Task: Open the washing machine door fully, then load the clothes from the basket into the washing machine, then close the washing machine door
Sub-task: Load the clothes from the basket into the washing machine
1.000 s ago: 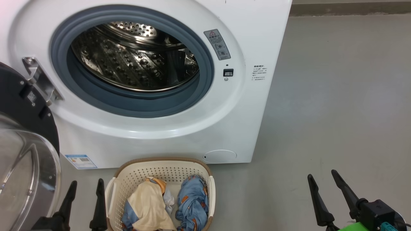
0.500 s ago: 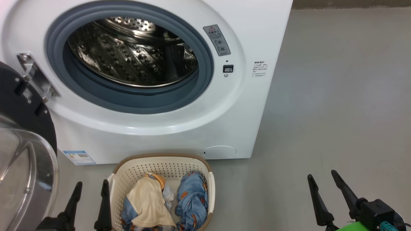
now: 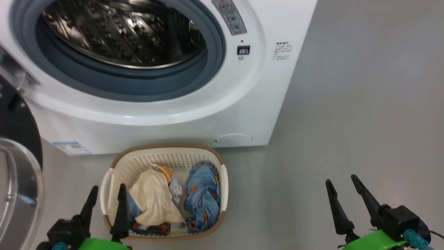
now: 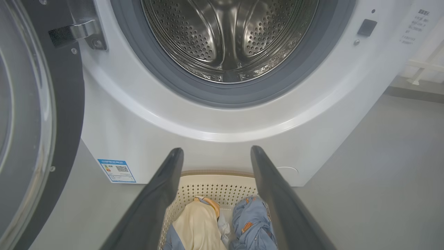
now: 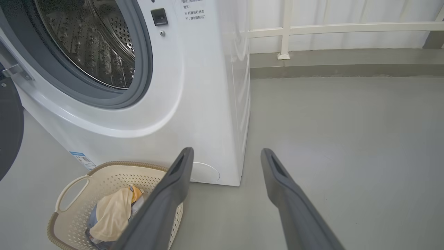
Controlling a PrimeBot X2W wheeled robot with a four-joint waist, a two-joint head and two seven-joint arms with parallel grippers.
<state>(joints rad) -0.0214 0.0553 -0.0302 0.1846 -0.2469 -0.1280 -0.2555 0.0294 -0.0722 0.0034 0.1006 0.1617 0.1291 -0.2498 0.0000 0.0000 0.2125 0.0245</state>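
My left pincer rises from the lower left of the head view, its two long dark fingers spread wide and holding nothing, tips pointing up the frame beside the left handle of the basket. In its own wrist view those fingers frame the basket's far rim. My right pincer stands at the lower right, just as wide and just as empty. It leans slightly toward the upper left over bare grey floor, well apart from the basket. Both pincers sit on black wrist blocks with bright green casing. The basket is a cream oval of perforated plastic with a brown woven rim, resting on the floor at lower centre, just in front of the washing machine. The clothes lie crumpled inside it: a cream garment with blue and orange parts on the left and a light blue garment with orange print on the right, touching each other. The machine is smooth glossy white and fills the upper left. Its mouth is ringed by a matte grey-blue gasket around a shiny steel drum studded with holes. The washing machine door stands swung open at the left edge, a glossy black ring around a bulging clear glass bowl, hung on a metal hinge. A small blue label and a round white cap sit low on the machine's front.
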